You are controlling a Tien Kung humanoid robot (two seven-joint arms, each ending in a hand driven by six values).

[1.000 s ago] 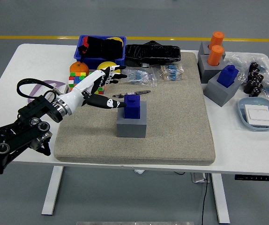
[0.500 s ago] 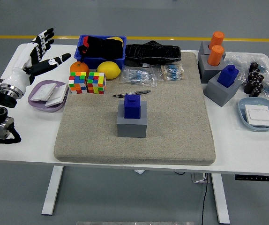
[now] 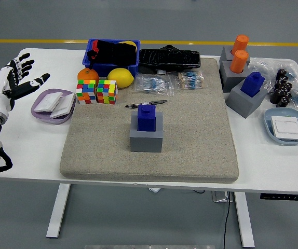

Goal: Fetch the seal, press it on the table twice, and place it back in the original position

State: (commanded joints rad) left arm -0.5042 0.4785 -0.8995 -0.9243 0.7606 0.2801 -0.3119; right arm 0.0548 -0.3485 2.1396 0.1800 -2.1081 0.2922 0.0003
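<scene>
Head view: left hand (image 3: 11, 83) at the picture's left edge, above the white table (image 3: 29, 140), fingers spread wide, holding nothing, well apart from everything on the mat. Blue seal (image 3: 146, 118) upright in its grey holder (image 3: 146, 137) near the middle of the beige mat (image 3: 190, 135). Just behind it, a thin dark item, probably a pen (image 3: 146, 104). Purple dish (image 3: 53, 106) just right of the hand.

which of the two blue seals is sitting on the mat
The blue seal in the grey holder at the centre of the beige mat. The other blue seal stands in its holder off the mat, on the table at right.
</scene>
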